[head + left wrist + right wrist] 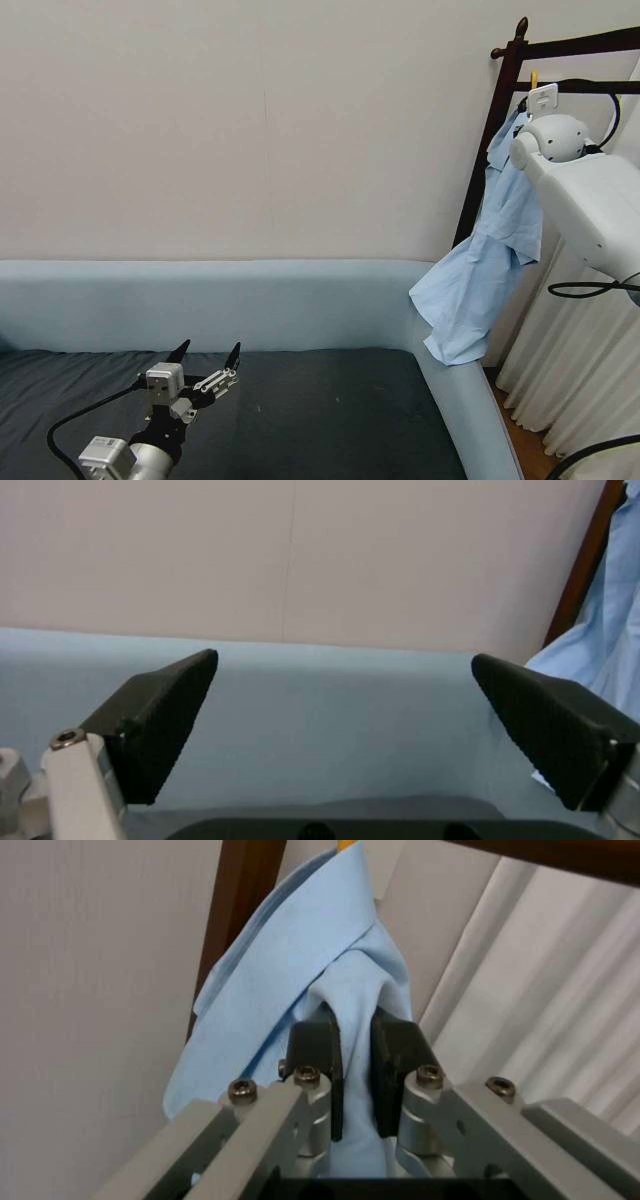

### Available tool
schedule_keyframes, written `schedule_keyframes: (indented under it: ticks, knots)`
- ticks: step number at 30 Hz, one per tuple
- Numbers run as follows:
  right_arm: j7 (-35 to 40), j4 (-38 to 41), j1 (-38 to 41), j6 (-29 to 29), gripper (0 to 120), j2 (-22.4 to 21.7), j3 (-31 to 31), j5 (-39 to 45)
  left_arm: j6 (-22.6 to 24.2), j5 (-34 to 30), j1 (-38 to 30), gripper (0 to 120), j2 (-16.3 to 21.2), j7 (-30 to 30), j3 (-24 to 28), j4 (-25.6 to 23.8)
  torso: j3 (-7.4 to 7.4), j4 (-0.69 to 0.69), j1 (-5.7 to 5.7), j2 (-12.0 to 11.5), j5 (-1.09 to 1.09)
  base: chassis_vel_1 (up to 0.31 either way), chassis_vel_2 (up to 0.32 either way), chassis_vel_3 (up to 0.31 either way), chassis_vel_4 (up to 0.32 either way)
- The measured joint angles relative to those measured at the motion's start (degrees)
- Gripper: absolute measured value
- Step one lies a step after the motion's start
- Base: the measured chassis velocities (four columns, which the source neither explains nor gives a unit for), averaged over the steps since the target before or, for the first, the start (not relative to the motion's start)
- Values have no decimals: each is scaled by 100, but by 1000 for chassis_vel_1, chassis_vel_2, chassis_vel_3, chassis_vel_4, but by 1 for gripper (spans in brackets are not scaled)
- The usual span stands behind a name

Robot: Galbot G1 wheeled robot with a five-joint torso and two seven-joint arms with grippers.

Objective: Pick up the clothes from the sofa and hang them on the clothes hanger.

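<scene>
A light blue shirt (490,270) hangs from the dark wooden clothes rack (497,120) beside the sofa, its hem draped over the sofa's right arm. A yellow hanger (534,78) peeks out above the collar. My right arm is raised to the rack, and in the right wrist view my right gripper (355,1065) is shut on the shirt (300,975) just below the collar, with a fold of cloth pinched between the fingers. My left gripper (208,352) hovers open and empty low over the dark seat cushion (330,410), and the left wrist view shows its fingers spread wide (344,660).
The sofa has a pale blue backrest (200,300) and a right armrest (455,400). White curtains (580,390) hang right of the rack. A plain wall stands behind. Black cables trail from both arms.
</scene>
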Motion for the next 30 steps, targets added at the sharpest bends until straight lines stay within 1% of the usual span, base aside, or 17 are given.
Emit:
schedule_keyframes:
  ticks: [3,5,6,9,10,13,14,16,19,20,21,23,24,26,28,29,30]
  knots:
    - [3,-28,-43,-41,7,22,48,132,-19,30,139,100,-60,17,-12,-54,-1,0,0,0,-1,0,0,0,0]
    - [-55,30,-126,-19,15,6,110,122,-42,68,207,100,-92,35,-12,-61,0,0,0,0,-1,0,0,0,0]
    - [-55,30,-126,-19,15,6,110,122,-42,68,207,100,-92,35,-12,-61,0,0,0,0,-1,0,0,0,0]
    - [-201,363,-297,207,29,-122,188,-41,-62,96,268,100,-110,45,-14,-82,0,1,0,0,1,0,0,0,0]
    - [-201,363,-297,207,29,-122,188,-41,-62,96,268,100,-110,45,-14,-82,0,1,0,0,1,0,0,0,0]
    - [-250,714,-362,306,43,-281,212,-69,-62,96,275,100,-120,45,-28,-92,0,1,0,0,1,0,0,0,0]
    - [-250,714,-362,306,43,-281,212,-69,-62,96,275,100,-120,45,-28,-92,0,1,0,0,1,0,0,0,0]
    - [-255,1011,-410,320,51,-439,213,-9,-63,96,284,100,-162,45,-29,-95,0,1,0,0,0,0,0,0,0]
    - [-215,2026,-715,402,66,-933,350,534,-63,147,318,100,-292,47,4,-95,0,2,0,0,-1,0,0,0,0]
    - [-215,2026,-715,402,66,-933,350,534,-63,147,318,100,-292,47,4,-95,0,2,0,0,-1,0,0,0,0]
    - [-210,2352,-848,443,69,-1108,430,764,-64,175,340,100,-332,56,18,-95,0,3,0,0,-1,0,0,0,0]
    - [-292,3498,-1535,652,79,-1658,850,1416,-108,281,419,100,-449,111,51,-82,-1,0,-1,1,1,0,0,0,0]
    - [-292,3498,-1535,652,79,-1658,850,1416,-108,281,419,100,-449,111,51,-82,-1,0,-1,1,1,0,0,0,0]
    - [-392,4394,-2362,979,88,-2090,1236,1834,-154,382,501,100,-567,157,73,-75,-1,-3,-2,1,1,0,0,0,0]
    - [-463,5083,-3164,1434,97,-2443,1451,2080,-237,540,584,100,-726,232,91,-49,-1,-3,-2,1,6,0,0,0,0]
    - [-408,5380,-3526,1621,98,-2550,1574,2219,-285,624,617,100,-815,268,102,-24,-1,-2,-2,1,4,0,0,0,0]
    - [-408,5380,-3526,1621,98,-2550,1574,2219,-285,624,617,100,-815,268,102,-24,-1,-2,-2,1,4,0,0,0,0]
